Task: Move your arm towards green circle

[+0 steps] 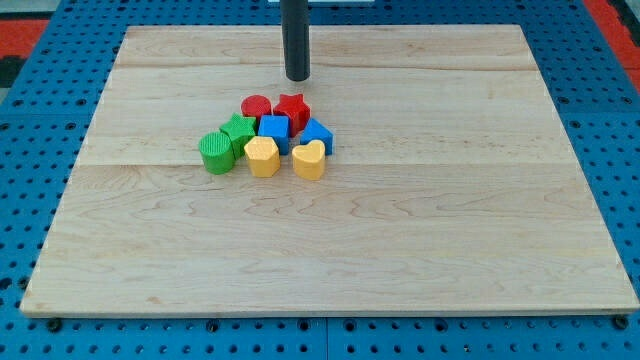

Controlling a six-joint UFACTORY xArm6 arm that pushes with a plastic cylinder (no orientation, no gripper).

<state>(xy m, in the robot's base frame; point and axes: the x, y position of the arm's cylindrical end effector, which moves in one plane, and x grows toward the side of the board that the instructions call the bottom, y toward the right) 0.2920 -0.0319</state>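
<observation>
- My tip [298, 78] rested on the wooden board [480, 230], toward the view's top of the block cluster and clear of every block.
- The rod ended bare, with nothing gripped and nothing touching it.
- The green circle [215, 153] sat at the cluster's far end on the view's left, well below and left of my tip.
- A green star-like block [239, 131] touched the green circle on its upper right.
- The red circle [256, 107] and the red star-like block [292, 108] lay between my tip and the rest of the cluster, nearest my tip.
- A blue cube [274, 128] sat right of the green circle, beyond the green star, with a second blue block [317, 134] further right; its shape was unclear.
- A yellow hexagon-like block [262, 156] lay near the green circle's right, and a yellow heart [309, 160] beyond it.
</observation>
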